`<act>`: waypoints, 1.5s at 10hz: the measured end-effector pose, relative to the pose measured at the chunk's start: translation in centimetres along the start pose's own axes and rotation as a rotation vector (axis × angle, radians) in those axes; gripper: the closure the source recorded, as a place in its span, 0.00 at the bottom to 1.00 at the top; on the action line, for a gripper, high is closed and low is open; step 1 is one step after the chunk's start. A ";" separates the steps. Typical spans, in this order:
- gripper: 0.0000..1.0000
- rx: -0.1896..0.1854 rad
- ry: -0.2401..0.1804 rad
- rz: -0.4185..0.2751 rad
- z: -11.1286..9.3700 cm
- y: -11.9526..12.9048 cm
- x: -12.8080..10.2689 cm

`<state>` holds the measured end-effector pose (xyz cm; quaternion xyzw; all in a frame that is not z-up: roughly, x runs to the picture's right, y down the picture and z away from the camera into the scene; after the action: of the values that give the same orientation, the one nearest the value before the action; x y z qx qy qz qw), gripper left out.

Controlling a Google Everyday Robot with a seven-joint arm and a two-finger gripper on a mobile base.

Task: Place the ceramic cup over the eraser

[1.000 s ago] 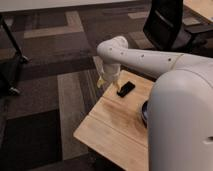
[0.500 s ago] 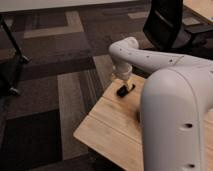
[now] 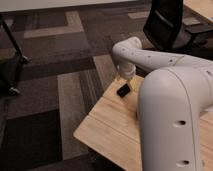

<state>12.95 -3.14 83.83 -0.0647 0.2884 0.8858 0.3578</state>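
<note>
Though cut off at the right and bottom edges, looks down across an office floor of dark carpet [image 3: 45, 110] with paler grey bands, wide and bare along the left and middle. Filling the lower right, a bulky white robot arm [image 3: 170, 115], rising from the near corner, extending away to a bend, then turning down. Under it, a pale wooden table [image 3: 105, 127], set corner-on. Left corner jutting toward the open carpet; one edge running up and right to the far corner, another down and right out of view. Bare boards along both edges. Beyond the table at upper right, a black office chair [image 3: 167, 25], apart from the arm's bend. At far left, a black metal frame [image 3: 7, 75], partly out of view and well apart from the table. At the arm's far end, the gripper [image 3: 125, 76], pointing down over the table's far corner, close to the edge. Open or closed: part open. Just below the gripper, the eraser [image 3: 123, 90], small and black, lying on the wood near that corner. Touching the gripper or apart: cannot tell.
</note>
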 end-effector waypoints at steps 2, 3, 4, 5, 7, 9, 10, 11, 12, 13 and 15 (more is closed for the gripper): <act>0.35 0.000 0.000 -0.001 0.0 0.0 0.0; 0.35 0.000 0.000 0.000 0.0 0.0 0.0; 0.35 0.000 0.000 -0.001 0.0 0.0 0.0; 0.35 0.000 0.000 0.000 0.0 0.0 0.0; 0.35 -0.001 0.000 0.001 0.0 0.0 0.0; 0.35 -0.001 0.000 0.001 0.0 0.0 0.0; 0.35 -0.001 -0.001 0.011 0.3 0.1 -0.5; 0.35 0.001 -0.007 0.033 1.3 0.2 -1.8; 0.35 0.002 -0.005 0.048 2.8 0.5 -3.0; 0.35 -0.003 0.016 0.053 4.2 1.0 -3.3; 0.35 -0.026 0.020 0.034 5.0 2.4 -3.8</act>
<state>14.56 -4.02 90.33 -0.0733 0.2816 0.8947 0.3389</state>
